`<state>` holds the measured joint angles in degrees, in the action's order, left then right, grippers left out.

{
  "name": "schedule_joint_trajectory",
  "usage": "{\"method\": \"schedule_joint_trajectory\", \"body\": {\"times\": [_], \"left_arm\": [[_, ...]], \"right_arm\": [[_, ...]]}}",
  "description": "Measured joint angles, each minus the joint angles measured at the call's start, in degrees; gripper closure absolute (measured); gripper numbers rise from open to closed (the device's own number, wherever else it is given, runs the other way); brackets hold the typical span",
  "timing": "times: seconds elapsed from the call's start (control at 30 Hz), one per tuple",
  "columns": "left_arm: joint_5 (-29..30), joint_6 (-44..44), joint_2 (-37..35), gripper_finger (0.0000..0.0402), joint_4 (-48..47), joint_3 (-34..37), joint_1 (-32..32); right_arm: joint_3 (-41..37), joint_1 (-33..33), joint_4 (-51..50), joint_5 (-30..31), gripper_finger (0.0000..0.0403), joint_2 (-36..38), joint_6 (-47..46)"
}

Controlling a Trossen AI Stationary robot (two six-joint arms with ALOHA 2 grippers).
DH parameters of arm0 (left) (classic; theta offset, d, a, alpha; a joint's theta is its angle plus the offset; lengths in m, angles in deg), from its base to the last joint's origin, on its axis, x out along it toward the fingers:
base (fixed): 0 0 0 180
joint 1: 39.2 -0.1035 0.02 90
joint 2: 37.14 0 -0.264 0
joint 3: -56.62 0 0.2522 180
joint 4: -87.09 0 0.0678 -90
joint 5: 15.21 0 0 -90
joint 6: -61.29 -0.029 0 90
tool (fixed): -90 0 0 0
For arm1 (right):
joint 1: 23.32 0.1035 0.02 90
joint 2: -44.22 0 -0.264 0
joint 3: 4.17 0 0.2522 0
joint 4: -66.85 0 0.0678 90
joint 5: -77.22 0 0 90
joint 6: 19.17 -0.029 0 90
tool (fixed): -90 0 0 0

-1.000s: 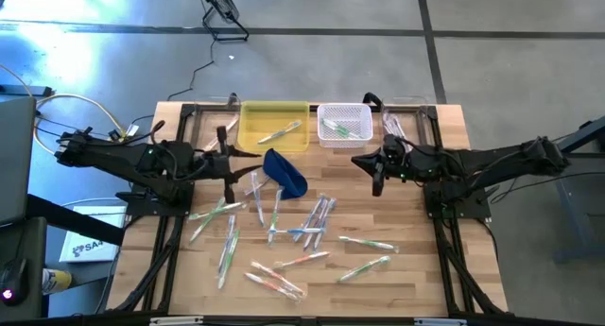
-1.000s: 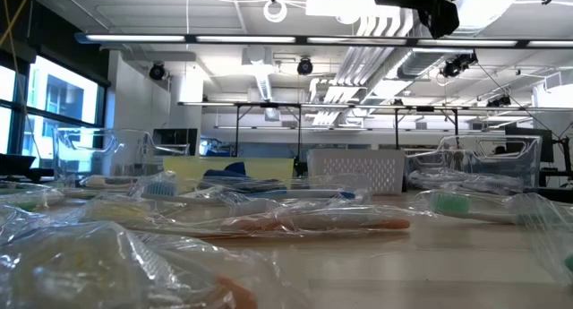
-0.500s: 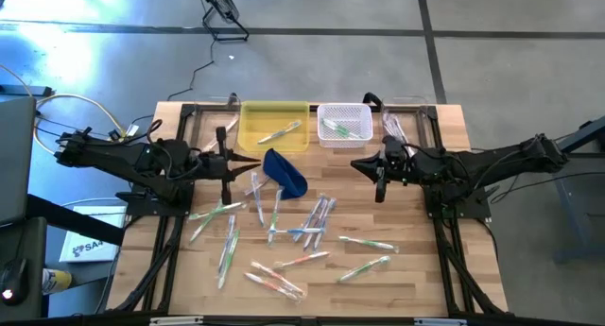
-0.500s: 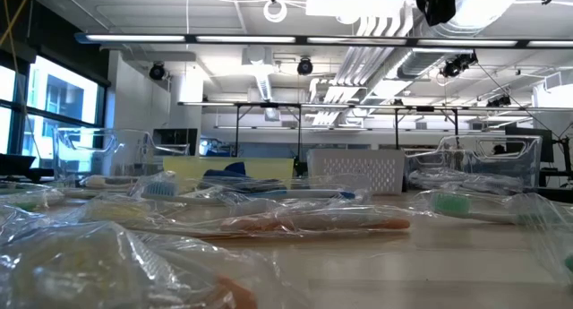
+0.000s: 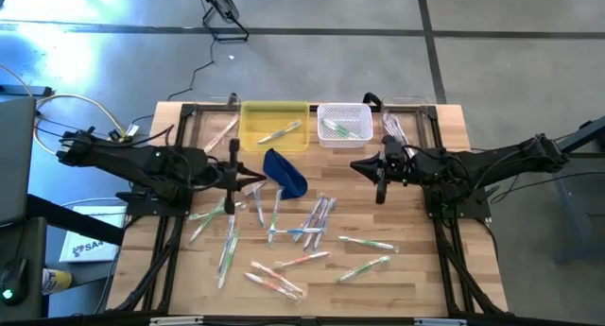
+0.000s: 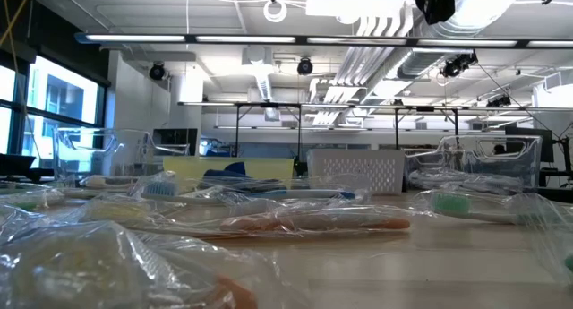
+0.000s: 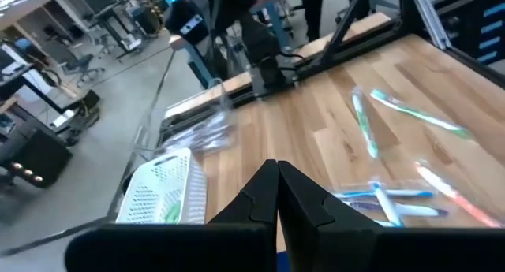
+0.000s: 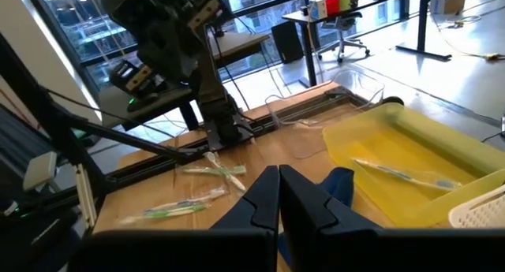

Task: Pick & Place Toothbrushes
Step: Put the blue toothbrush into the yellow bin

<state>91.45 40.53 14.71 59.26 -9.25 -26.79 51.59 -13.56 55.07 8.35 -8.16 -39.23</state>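
Wooden table [image 5: 416, 288] seen from above, both arms reaching in from the sides

Left gripper [image 5: 253, 175] sits over the table's left-centre, just beside the dark blue pouch [image 5: 286, 172]. Fingers [image 7: 260, 201] clenched tip to tip, nothing between them in the left wrist view

Right gripper [image 5: 359, 163] hangs right of centre, in front of the white basket [image 5: 344, 111]. Its fingers [image 8: 264, 195] also pressed together and empty

Toothbrushes [image 5: 304, 220] lie scattered loose across the table's middle and near half, most in clear wrappers, pointing every way:
- a cluster with blue accents at centre, just below the pouch
- several green-accented ones to the left, under and near the left arm
- pink and orange ones near the front edge
- two green ones apart on the right

Bins along the far edge:
- yellow tray [image 5: 274, 109] holds one toothbrush lying diagonally
- white basket next to it holds a few green-accented ones
- clear bin [image 5: 408, 103] at far right has some clear-wrapped ones; count unclear
- another clear bin [image 5: 203, 104] at far left, contents hard to make out

Low view: wrapped toothbrushes fill the foreground, one orange-handled, one with a green head at right. Yellow tray and white basket stand behind. Only a dark bit of an arm shows at the top edge
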Motion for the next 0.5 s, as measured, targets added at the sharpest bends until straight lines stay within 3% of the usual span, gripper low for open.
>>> {"method": "schedule_joint_trajectory", "body": {"times": [0.33, 0.5], "left_arm": [[-1.04, 0.78, 3.56, 0.0401, 0.11, 0.01, -0.03], [0.49, 15.06, 3.7, 0.0401, -1.17, 0.01, -0.03]], "right_arm": [[0.0, 0.0, -0.07, -0.47, 0.0399, -0.02, 0.42], [0.0, 0.0, -0.08, -0.43, 0.0399, -0.02, 0.42]]}}
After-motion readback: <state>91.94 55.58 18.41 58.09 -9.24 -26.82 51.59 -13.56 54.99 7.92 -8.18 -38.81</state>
